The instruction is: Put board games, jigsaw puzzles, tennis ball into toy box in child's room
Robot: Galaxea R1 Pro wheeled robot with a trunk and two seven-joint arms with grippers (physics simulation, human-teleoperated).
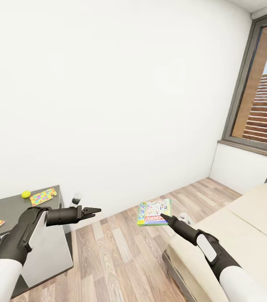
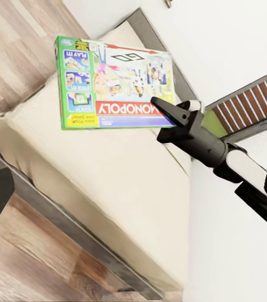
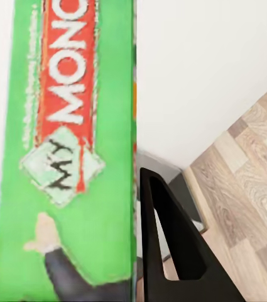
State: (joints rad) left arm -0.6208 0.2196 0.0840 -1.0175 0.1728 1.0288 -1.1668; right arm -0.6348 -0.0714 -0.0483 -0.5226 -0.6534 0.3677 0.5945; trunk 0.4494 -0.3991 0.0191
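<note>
The right gripper (image 1: 163,217) pinches the board game (image 1: 154,212) by one edge, aloft between bed (image 1: 250,226) and table (image 1: 7,205), so carry it level and slowly tableward (left gripper (image 1: 94,210) open, empty).

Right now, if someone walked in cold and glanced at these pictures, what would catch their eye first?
First, the green and red Monopoly board game, held in mid-air over the wood-plank floor by the right gripper, just off the cream bed. Next, the grey table at the left, carrying the tennis ball and two bright jigsaw puzzles, with the left gripper empty beside it.
</note>
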